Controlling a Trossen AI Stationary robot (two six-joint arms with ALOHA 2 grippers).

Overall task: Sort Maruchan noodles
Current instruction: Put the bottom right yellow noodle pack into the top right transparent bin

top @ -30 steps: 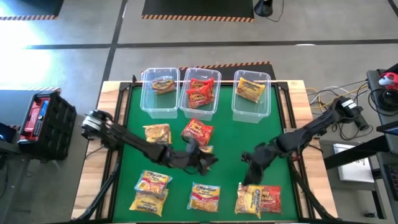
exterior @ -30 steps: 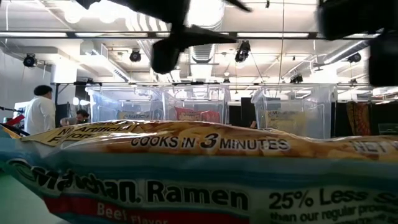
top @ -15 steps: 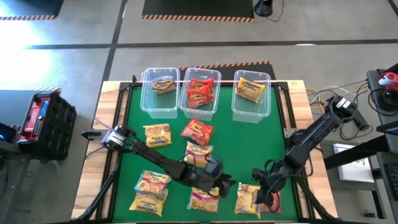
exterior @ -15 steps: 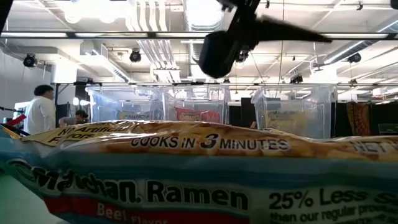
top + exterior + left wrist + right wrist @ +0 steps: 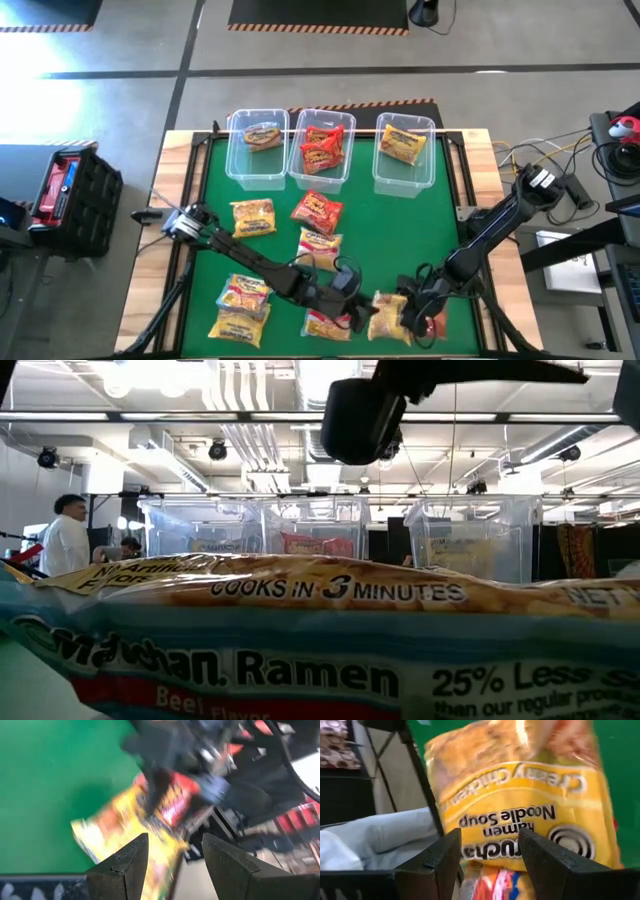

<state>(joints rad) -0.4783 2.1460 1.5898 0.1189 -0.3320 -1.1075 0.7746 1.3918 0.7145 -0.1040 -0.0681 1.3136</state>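
Maruchan noodle packets lie on the green mat. At the near right a yellow packet [image 5: 388, 308] rests partly over a red one [image 5: 432, 320]. My right gripper [image 5: 407, 312] stands open over the yellow packet [image 5: 520, 805], which fills its wrist view ahead of the fingers. My left gripper [image 5: 366, 312] hovers open just left of it, with the yellow packet [image 5: 125, 830] beyond its fingertips. The left arm partly covers another packet [image 5: 322, 322]. More packets [image 5: 318, 245] lie mid-table. My right gripper comes at the yellow packet's right end [image 5: 492, 852] slanting down from the table's right side. In the left wrist view one of its fingers [image 5: 154, 795] stands over the packet. I cannot tell whether it touches.
Three clear bins [image 5: 260, 150] [image 5: 322, 152] [image 5: 405, 152] with packets stand along the far edge. Loose packets lie at the near left [image 5: 243, 305] and mid-left [image 5: 253, 215]. A packet [image 5: 320, 630] close to the low camera hides the mat there. The two grippers stand close together.
Both grippers have come from mid-table toward the near edge. The left has also gone right, away from the middle packet. The right has sunk onto the yellow packet at the near right. They have ended close together, and both fingertip gaps look unchanged.
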